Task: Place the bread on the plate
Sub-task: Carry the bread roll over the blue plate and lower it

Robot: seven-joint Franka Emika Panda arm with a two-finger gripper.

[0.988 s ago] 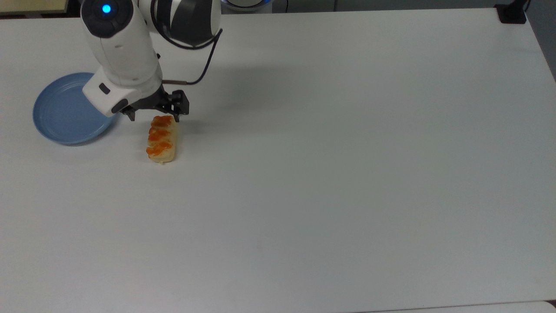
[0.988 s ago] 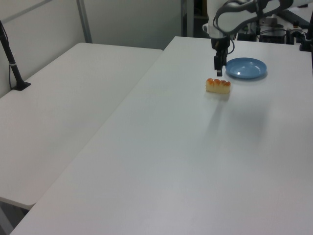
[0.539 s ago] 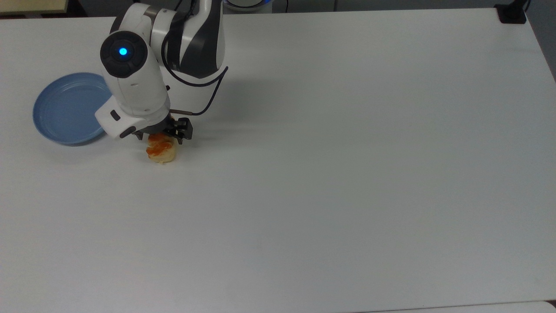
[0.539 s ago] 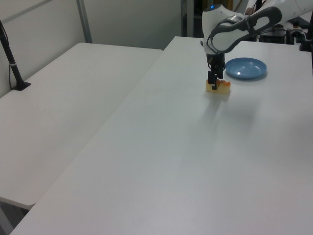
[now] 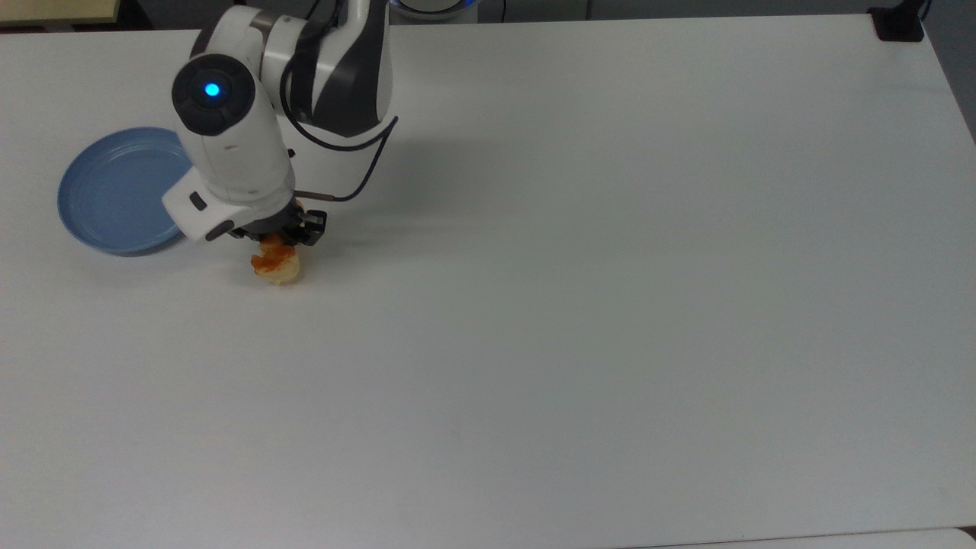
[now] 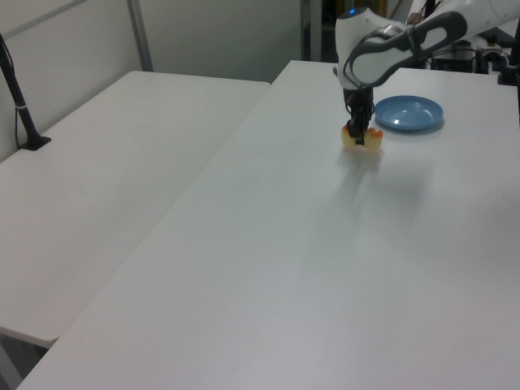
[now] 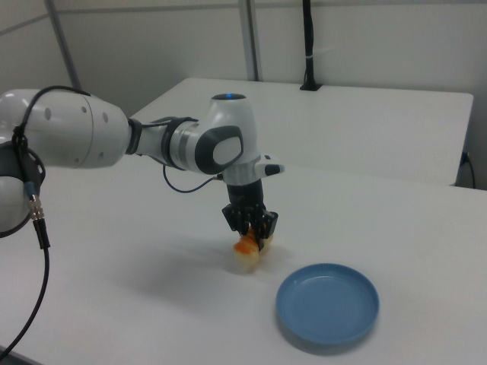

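The pale-yellow bread [image 5: 276, 264] with orange-red patches sits under my wrist, left of the table's centre in the top view. My gripper [image 5: 279, 235] has come down on the loaf's middle and is shut on it, one finger on each long side. The right view shows the bread [image 7: 246, 254] held between the black fingers [image 7: 266, 225], its lower end at the table. The gripper [image 6: 357, 135] also straddles the bread [image 6: 367, 142] in the left view. A light-blue plate [image 5: 107, 194] lies bare just beyond the arm toward the top view's left, and in the right view the plate [image 7: 327, 306] is near the front.
The white table [image 5: 610, 267] spreads wide toward the top view's right. A black clamp [image 5: 898, 23] sits at its far right corner. A second white table [image 6: 106, 179] with a black post [image 6: 18, 93] stands on the left view's left.
My gripper came down from beside the plate onto the bread and its fingers drew together on the loaf. The loaf has shifted a little and now tilts.
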